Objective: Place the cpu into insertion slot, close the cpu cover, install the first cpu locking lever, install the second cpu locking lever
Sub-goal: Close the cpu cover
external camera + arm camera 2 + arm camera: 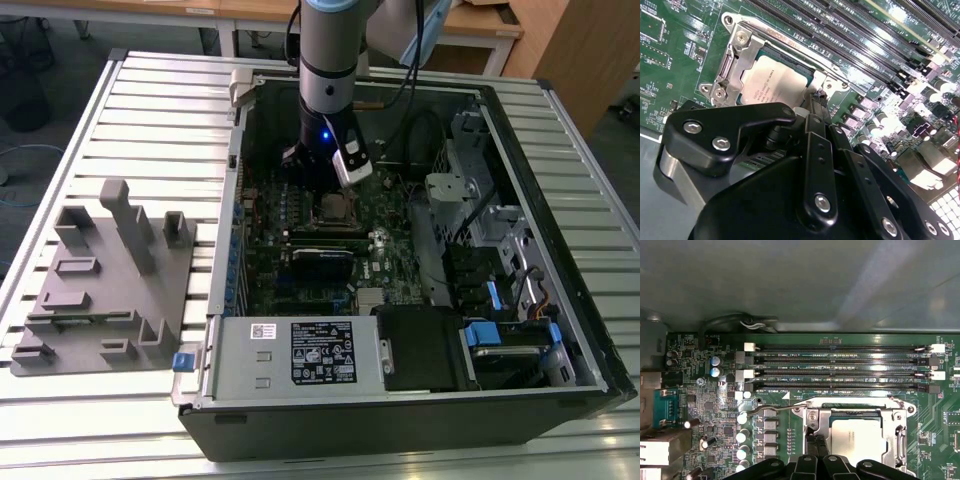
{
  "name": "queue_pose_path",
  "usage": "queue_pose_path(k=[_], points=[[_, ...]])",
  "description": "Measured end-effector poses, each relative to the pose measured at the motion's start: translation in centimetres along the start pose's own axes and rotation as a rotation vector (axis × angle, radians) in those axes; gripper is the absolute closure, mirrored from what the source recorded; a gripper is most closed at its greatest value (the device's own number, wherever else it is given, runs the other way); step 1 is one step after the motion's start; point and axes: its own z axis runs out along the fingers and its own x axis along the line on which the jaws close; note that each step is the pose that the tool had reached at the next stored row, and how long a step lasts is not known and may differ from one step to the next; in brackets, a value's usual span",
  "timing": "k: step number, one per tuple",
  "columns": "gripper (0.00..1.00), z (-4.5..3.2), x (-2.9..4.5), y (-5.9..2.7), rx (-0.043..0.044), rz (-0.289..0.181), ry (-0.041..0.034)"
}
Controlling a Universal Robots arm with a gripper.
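The cpu (860,437), a silvery-grey square, lies inside the insertion slot (909,410) on the green board. The cpu cover (852,415), a thin metal frame, lies flat over the chip's edges; in the second wrist view it is the cpu cover (746,50) around the cpu (772,82). A thin wire locking lever (771,409) runs out sideways from the slot's corner. My gripper (815,440) has its black fingers pressed together, tips at the slot's edge beside that lever. In the exterior view my gripper (326,190) hangs just over the slot (336,207).
Long black memory slots (840,372) run beside the socket. Capacitors (742,435) stand in a row near the lever's end. The open computer case (560,230) has drive cages at the exterior view's right. A grey fixture plate (100,280) lies outside on the slatted table.
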Motion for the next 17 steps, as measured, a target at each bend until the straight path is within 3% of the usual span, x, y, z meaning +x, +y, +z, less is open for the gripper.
queue_pose_path(k=[11, 17], points=[[0.90, 0.17, 0.01, 0.00, -0.0001, 0.000, -0.0001], [0.90, -0.27, 0.01, 0.01, -0.0001, 0.000, -0.0001]])
